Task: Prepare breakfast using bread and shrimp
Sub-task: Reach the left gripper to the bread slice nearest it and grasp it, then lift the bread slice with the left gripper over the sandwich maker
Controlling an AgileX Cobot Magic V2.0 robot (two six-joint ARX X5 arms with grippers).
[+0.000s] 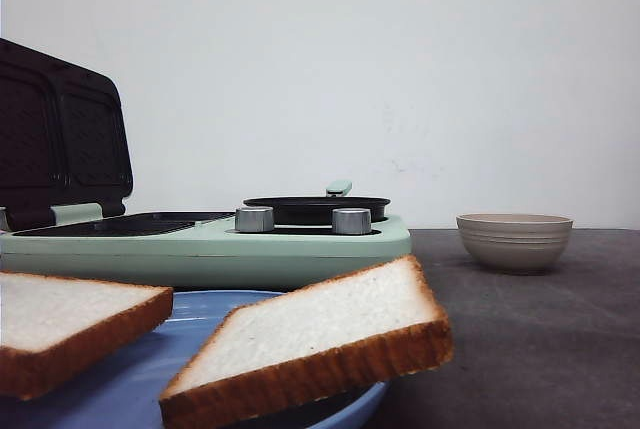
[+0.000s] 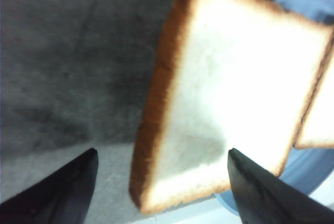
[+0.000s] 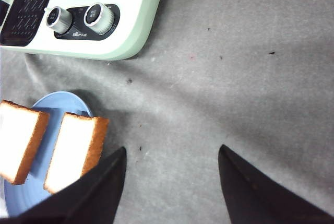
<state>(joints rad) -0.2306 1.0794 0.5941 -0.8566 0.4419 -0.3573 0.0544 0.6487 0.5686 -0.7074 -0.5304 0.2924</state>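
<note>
Bread first: two slices lie side by side on the blue plate (image 1: 355,404), the left slice (image 1: 60,324) and the right slice (image 1: 315,339), whose corner juts past the plate's rim. Behind them sits the mint-green breakfast maker (image 1: 205,244), lid (image 1: 60,134) propped open, two silver knobs (image 1: 300,220) up front and a dark pan (image 1: 315,209) on top. A beige ribbed bowl (image 1: 514,240) stands well apart to the right on the grey bench (image 1: 540,339). Left claw (image 2: 162,187) hangs spread wide over the left slice, gripping nothing. Right claw (image 3: 172,182) is released too, over bare bench beside the plate. Shrimp I can't make out anywhere.
</note>
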